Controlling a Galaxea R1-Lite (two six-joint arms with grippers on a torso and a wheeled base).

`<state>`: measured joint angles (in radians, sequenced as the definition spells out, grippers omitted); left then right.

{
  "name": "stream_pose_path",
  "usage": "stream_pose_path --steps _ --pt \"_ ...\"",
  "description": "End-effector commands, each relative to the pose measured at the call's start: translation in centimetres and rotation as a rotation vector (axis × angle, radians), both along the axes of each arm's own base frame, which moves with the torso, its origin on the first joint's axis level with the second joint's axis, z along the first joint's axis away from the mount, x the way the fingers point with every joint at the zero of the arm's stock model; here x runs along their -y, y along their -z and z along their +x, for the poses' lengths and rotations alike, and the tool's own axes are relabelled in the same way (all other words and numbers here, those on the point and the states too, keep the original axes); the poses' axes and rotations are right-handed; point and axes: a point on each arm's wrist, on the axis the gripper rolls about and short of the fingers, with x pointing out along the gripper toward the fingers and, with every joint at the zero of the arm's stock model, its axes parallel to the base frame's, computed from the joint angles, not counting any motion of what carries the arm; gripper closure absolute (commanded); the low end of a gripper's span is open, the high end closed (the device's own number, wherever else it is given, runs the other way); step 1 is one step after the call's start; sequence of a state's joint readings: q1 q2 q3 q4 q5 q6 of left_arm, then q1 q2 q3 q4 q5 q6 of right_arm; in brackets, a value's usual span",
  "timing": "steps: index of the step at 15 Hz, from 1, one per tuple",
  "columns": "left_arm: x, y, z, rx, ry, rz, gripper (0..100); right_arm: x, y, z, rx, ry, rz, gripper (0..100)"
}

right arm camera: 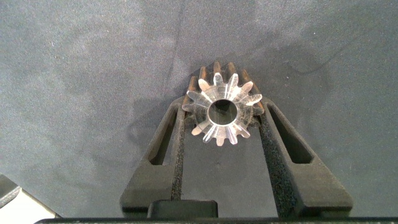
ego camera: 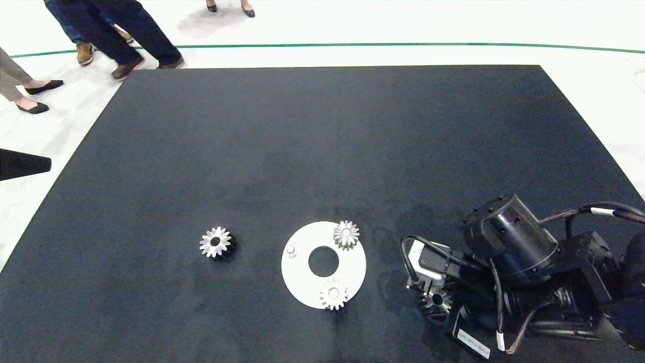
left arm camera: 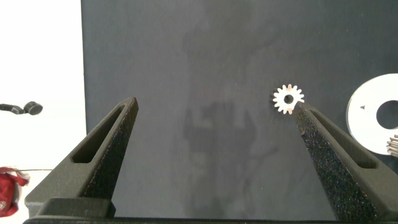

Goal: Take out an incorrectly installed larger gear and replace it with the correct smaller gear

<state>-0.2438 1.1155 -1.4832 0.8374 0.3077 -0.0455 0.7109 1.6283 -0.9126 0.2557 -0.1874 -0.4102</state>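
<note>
The right pincer [right arm camera: 222, 118] is closed on a gear [right arm camera: 222, 115] with a wide round hole in the centre, so it looks to be the larger gear; both foam pads [right arm camera: 268, 140] press on its teeth, and it is low over the black worktop [ego camera: 322, 151], to the right of the white disc [ego camera: 302, 282]. The white disc lies flat near the front edge, with a round hole in its middle. Two small silver gears sit on it, one [ego camera: 346, 234] on the far rim and one [ego camera: 333, 294] on the near rim, and a short bare peg [ego camera: 291, 249] stands on its left part. Another gear [ego camera: 215, 242] lies alone on the cloth, left of the disc, well apart from it. The left pincer [left arm camera: 214, 149] is wide open and hangs over bare cloth with nothing between its fingers. A white label [ego camera: 473, 348] on the right arm has print too small to read. Beyond the worktop, legs and shoes of persons [ego camera: 116, 35] stand on the pale floor.
</note>
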Motion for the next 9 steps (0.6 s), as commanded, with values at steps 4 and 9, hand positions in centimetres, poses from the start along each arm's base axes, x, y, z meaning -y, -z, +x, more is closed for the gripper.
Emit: stream_pose_path --steps 4,9 --pt "0.0 0.0 -0.1 -0.002 -0.001 0.001 0 0.4 -1.3 -0.7 0.038 -0.005 0.032 78" --pt "0.0 0.0 -0.1 -0.004 0.001 0.001 0 -0.1 -3.6 -2.3 0.104 -0.070 0.090 78"
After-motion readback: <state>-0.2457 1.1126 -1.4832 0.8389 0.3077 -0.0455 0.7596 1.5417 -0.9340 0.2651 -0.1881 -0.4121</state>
